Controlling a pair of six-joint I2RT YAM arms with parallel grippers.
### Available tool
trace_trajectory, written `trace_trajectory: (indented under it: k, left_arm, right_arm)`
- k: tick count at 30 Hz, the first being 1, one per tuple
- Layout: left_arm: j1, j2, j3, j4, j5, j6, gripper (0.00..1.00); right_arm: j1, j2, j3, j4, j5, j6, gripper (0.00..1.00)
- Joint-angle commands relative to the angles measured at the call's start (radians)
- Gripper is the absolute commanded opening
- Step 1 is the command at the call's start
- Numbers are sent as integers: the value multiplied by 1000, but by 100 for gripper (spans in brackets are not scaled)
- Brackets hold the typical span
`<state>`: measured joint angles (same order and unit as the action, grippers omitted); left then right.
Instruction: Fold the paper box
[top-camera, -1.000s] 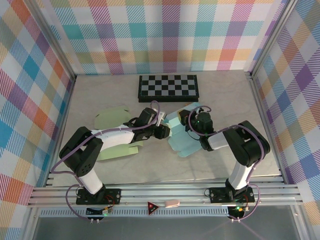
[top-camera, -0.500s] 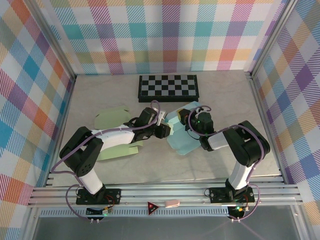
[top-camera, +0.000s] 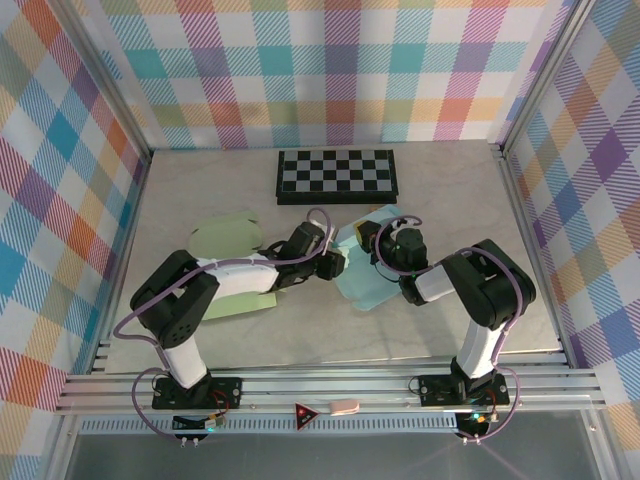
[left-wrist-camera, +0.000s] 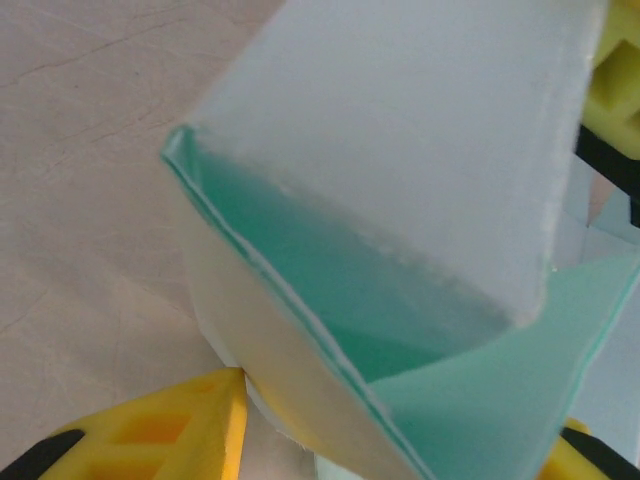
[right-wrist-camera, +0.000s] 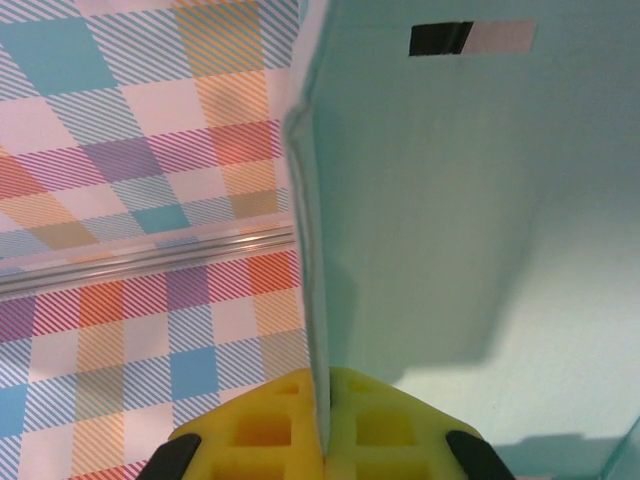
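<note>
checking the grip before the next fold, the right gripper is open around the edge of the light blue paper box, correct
Not quite. The right gripper is not open around the edge of the light blue paper box. It is shut on it, with its yellow fingers pressed together on the sheet. The right wrist view shows this.

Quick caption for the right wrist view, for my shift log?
The right gripper pinched shut on a panel edge of the teal paper box, plaid wall behind.
</note>
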<state>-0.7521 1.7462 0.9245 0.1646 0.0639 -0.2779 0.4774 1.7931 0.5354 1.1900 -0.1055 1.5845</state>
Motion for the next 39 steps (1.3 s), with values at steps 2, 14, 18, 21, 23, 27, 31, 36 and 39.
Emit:
trace_trajectory:
  k: [2, 14, 18, 21, 23, 27, 31, 36, 39]
  left_arm:
    - [-20, 18, 16, 48, -88, -59, 42]
    - [-38, 70, 36, 91, -248, -153, 41]
    - [-44, 86, 54, 99, -278, -163, 38]
    - [-46, 97, 63, 107, -295, -170, 36]
    - [-47, 105, 74, 107, -314, -175, 32]
    - [-47, 125, 91, 107, -344, -186, 29]
    - [-49, 142, 108, 115, -368, -190, 28]
    - [-48, 167, 141, 108, -384, -188, 28]
    - [-48, 183, 153, 111, -398, -182, 25]
  right_arm:
    - [1, 43, 1, 101, -11, 9, 0]
    - [20, 66, 0, 124, 37, 48, 0]
    - [33, 58, 5, 100, 69, 66, 0]
    - [40, 44, 19, 56, 84, 71, 0]
    - [53, 38, 30, 32, 98, 70, 0]
    - [83, 45, 40, 22, 143, 80, 0]
    - [105, 63, 46, 25, 176, 94, 0]
    - [114, 69, 50, 21, 196, 118, 0]
    - [116, 59, 54, -3, 199, 125, 0]
